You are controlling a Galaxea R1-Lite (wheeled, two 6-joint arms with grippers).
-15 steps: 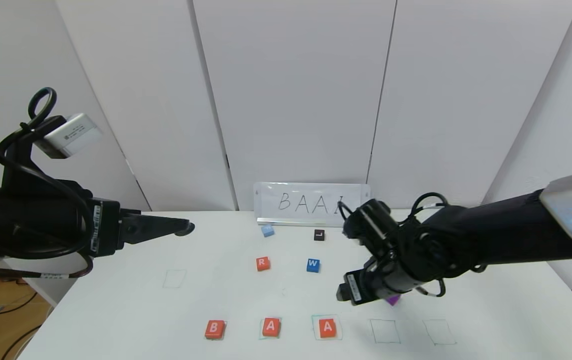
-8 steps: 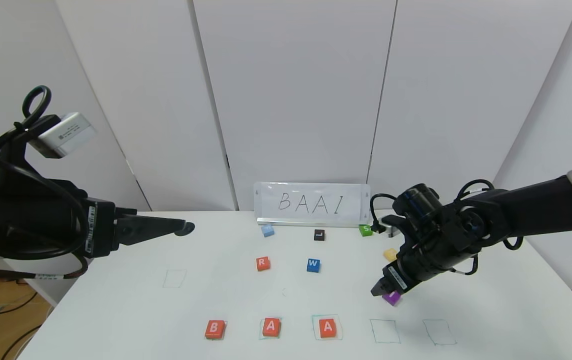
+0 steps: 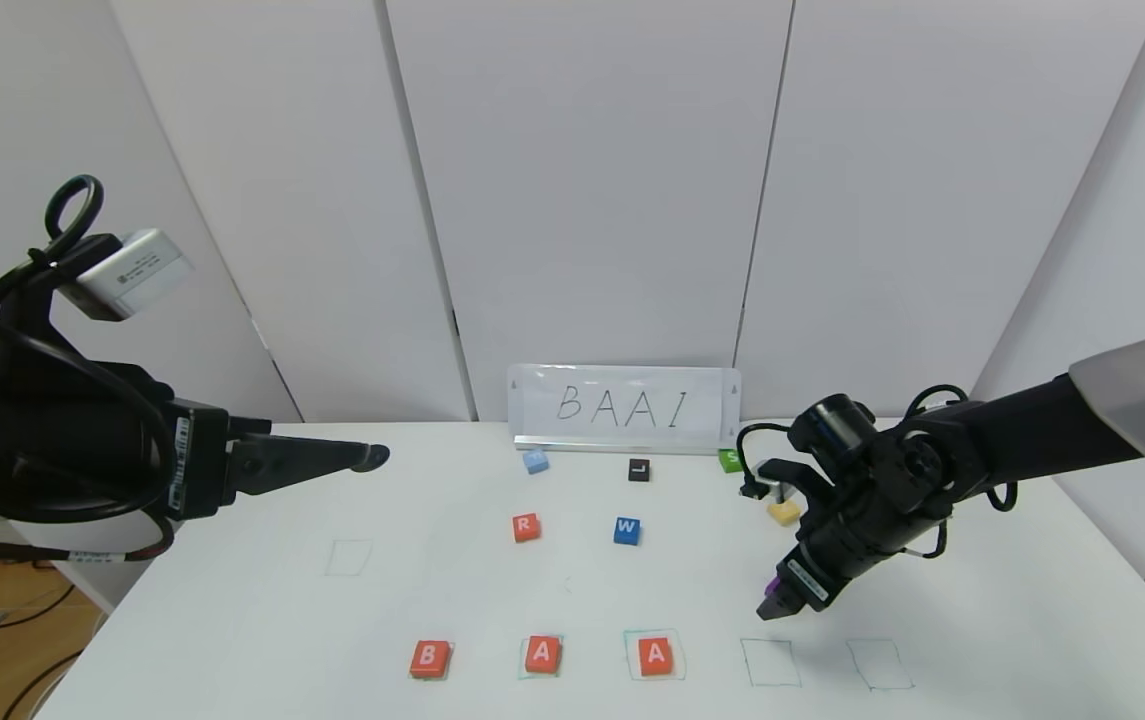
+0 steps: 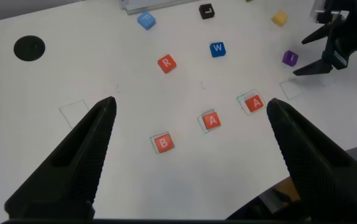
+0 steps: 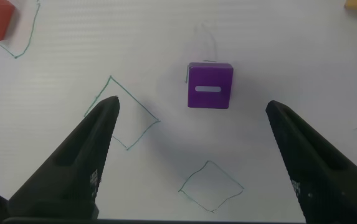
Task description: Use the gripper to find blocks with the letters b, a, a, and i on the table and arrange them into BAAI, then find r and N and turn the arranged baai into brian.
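Observation:
Three orange-red blocks stand in a row near the front edge of the white table [image 3: 232, 620]: B [image 3: 429, 658], A [image 3: 542, 654], A [image 3: 654, 655]. The orange-red R block [image 3: 526, 526] lies mid-table. The purple I block [image 5: 210, 85] lies flat on the table. In the head view only a sliver of it [image 3: 775, 583] shows behind my right gripper [image 3: 782, 600]. That gripper [image 5: 192, 104] is open and empty, hovering just above the block, jaws wide on either side. My left gripper [image 3: 367, 458] is open and empty, held high at the far left; its view [image 4: 190, 104] looks down on the row.
Two empty green-outlined squares [image 3: 770, 662] [image 3: 879, 664] lie right of the second A, another [image 3: 349, 557] at left. Blue W [image 3: 627, 530], black L [image 3: 639, 469], light-blue [image 3: 535, 461], green [image 3: 730, 460] and yellow [image 3: 784, 512] blocks sit farther back. A BAAI sign [image 3: 624, 405] stands at the rear.
My right arm swung right, turned its gripper downward and came down over the purple I block. The block has stayed on the table. The left arm barely moved.

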